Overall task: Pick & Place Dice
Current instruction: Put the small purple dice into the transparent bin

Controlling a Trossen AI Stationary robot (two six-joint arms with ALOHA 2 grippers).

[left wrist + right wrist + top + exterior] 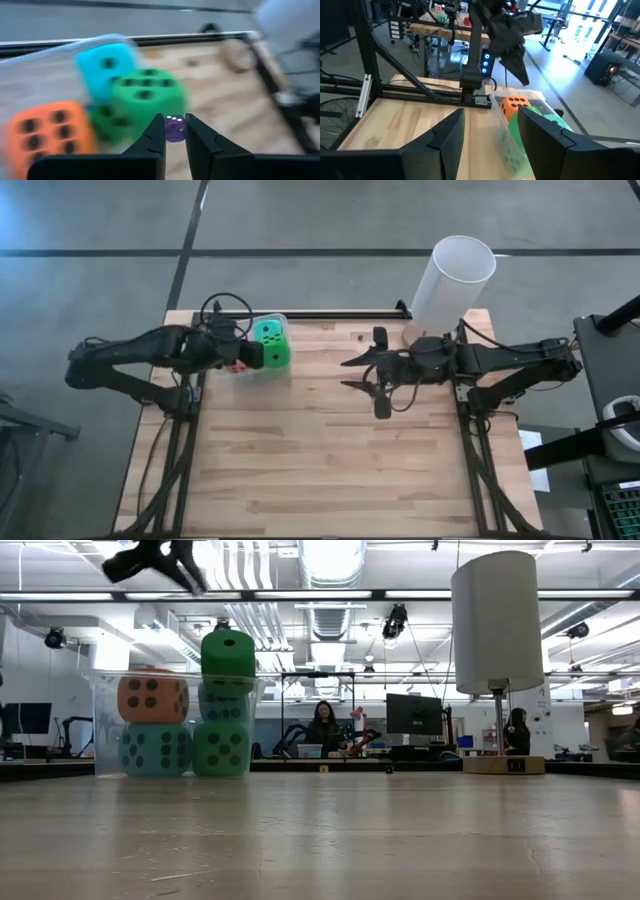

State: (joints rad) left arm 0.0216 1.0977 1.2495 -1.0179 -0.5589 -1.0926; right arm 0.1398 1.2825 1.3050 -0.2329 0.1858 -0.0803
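My left tool (174,131) pinches a small purple die (175,128) over the tub (278,320); I center it w/ care before releasing, right tool (377,373) part open, away from tub.

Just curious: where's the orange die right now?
The orange die sits inside the clear tub at the table's back left, atop a teal die, beside the green dice.

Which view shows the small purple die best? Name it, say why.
Left wrist view: the purple die sits pinched between the fingertips of the left gripper, white pips showing. In the high, low and right wrist views it does not show.
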